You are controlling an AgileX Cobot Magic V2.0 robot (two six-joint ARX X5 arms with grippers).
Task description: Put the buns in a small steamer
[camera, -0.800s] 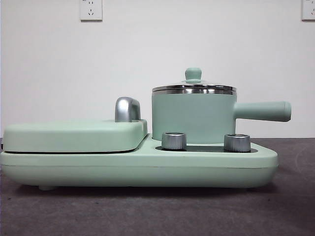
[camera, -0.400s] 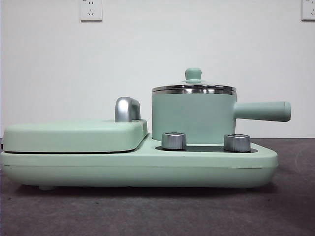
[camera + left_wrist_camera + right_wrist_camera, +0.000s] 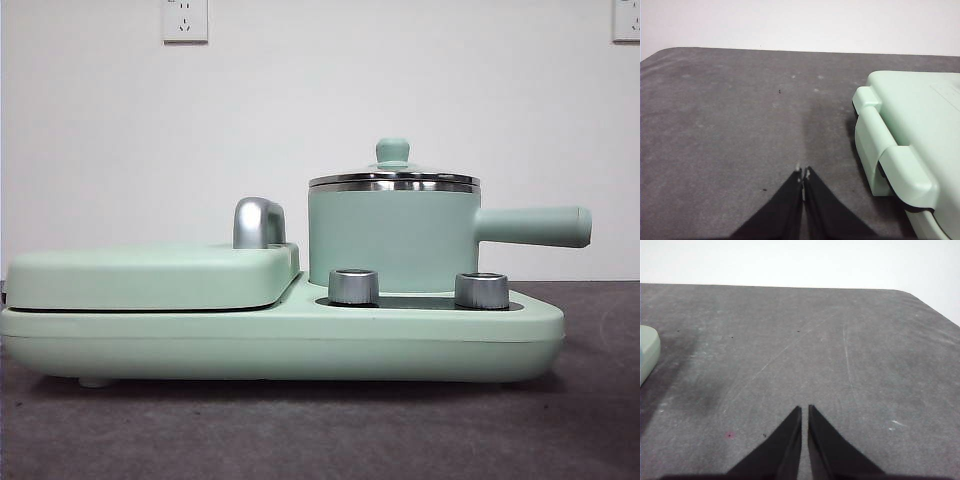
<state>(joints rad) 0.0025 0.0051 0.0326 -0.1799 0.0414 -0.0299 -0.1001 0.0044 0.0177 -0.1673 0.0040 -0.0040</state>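
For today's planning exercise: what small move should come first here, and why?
Probably send one gripper, say the right, to the knob to lift the lid: the steamer is closed, both grippers, the left too, are shut and empty, and no buns show.

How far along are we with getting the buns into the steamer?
No step looks done or in hand. The small steamer sits on the appliance base with its lid on, and no buns show in any view. The left gripper and right gripper are shut, holding nothing, over the grey table. Everything is left.
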